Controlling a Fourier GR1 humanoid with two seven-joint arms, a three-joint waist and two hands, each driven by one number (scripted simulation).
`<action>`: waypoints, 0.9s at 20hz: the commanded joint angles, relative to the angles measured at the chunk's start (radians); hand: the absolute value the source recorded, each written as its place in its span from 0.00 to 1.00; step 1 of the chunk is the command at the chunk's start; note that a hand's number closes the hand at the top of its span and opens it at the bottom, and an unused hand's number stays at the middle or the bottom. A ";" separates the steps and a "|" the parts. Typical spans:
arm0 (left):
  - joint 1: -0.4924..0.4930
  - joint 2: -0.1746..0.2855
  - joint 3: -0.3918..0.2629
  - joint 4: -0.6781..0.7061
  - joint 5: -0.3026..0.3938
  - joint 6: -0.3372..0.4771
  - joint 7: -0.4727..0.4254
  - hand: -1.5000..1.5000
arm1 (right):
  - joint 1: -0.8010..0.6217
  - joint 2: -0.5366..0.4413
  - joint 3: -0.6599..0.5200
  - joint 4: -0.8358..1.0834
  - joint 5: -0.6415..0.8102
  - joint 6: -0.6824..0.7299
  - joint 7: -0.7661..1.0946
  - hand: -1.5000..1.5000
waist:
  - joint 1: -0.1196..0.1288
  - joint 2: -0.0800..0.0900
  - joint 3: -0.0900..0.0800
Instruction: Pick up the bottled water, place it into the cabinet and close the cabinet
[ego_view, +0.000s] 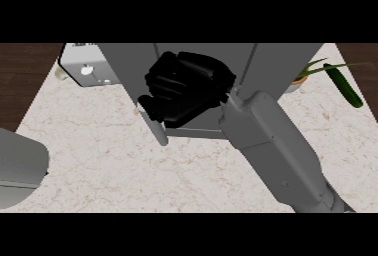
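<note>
Marble table (111, 165), grey cabinet (284, 60): my right hand (184, 90) at its front, fingers curled together, bottle unseen; best eased straight inward, clear of the door (156, 131).

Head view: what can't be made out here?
- Bottled water: nowhere visible, head view; the right hand covers the cabinet front.
- Cabinet interior, door position: hidden by that hand and the right forearm.
- Left hand: cut off by the left edge; only the left forearm shows.

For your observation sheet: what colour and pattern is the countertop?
The countertop is off-white with faint brownish veins; the head view shows it.
</note>
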 joint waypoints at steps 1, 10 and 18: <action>0.013 -0.039 0.005 -0.035 -0.033 -0.014 0.020 0.00 | -0.014 -0.030 -0.051 0.111 0.095 0.081 -0.122 1.00 | 0.001 0.007 0.003; -0.064 -0.004 0.017 -0.008 0.017 0.006 0.080 0.00 | -0.125 -0.026 -0.123 0.163 0.196 0.023 -0.227 0.00 | -0.011 0.009 0.003; -0.053 -0.025 0.021 0.020 -0.015 -0.043 0.064 0.00 | -0.251 -0.057 -0.184 0.184 0.252 -0.074 -0.252 0.00 | 0.004 0.010 0.001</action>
